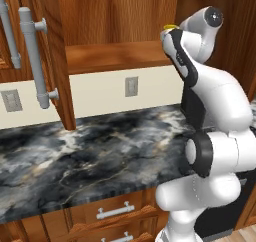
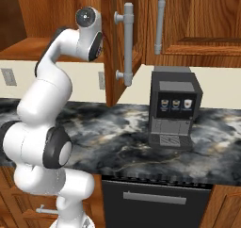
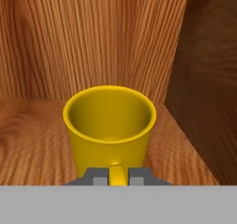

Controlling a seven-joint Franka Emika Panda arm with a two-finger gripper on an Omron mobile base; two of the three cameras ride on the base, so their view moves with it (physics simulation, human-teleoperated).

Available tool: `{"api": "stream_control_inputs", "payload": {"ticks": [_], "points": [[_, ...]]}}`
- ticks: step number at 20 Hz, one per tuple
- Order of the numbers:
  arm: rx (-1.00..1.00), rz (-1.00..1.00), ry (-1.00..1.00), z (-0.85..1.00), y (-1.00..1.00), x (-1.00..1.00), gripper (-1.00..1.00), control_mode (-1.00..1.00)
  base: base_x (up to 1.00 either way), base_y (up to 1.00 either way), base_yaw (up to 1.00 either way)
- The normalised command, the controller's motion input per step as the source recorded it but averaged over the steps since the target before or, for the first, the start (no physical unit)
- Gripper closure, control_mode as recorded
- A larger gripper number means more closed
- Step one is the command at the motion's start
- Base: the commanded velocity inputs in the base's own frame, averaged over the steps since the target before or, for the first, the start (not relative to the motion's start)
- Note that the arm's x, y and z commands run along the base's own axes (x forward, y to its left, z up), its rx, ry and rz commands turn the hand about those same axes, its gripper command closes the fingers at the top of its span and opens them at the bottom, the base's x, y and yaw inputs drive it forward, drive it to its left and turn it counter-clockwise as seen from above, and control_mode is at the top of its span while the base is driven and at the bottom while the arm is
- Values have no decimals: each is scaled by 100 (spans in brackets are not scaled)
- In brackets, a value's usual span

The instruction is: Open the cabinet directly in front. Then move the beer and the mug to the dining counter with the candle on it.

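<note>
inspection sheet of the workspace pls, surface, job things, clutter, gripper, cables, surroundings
surface: dark marble counter below the cabinet, bare wood shelf inside
job's things: cabinet door open; yellow mug upright on the shelf near the right inner wall; beer, candle: nothing seen
clutter: coffee machine on the counter
grippers: gripper shut on the mug handle, fingertips either side of it
cables: nothing seen
surroundings: wall outlets, drawers under the counter, grey bar handles
</note>
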Motion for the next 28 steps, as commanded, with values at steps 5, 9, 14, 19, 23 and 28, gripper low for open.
{"api": "stream_control_inputs", "payload": {"ticks": [5, 9, 14, 19, 23, 28], "points": [[0, 0, 0, 0, 55, -100, 100, -100, 0, 0, 0], [0, 0, -2, 0, 52, -100, 100, -100, 0, 0, 0], [0, 0, 0, -5, 46, -100, 100, -100, 0, 0, 0], [4, 0, 4, -26, 16, -100, 100, -100, 0, 0, 0], [6, 0, 4, -27, 1, -100, 100, -100, 0, 0, 0], [2, -4, -1, -15, 0, -100, 100, -100, 0, 0, 0]]}}
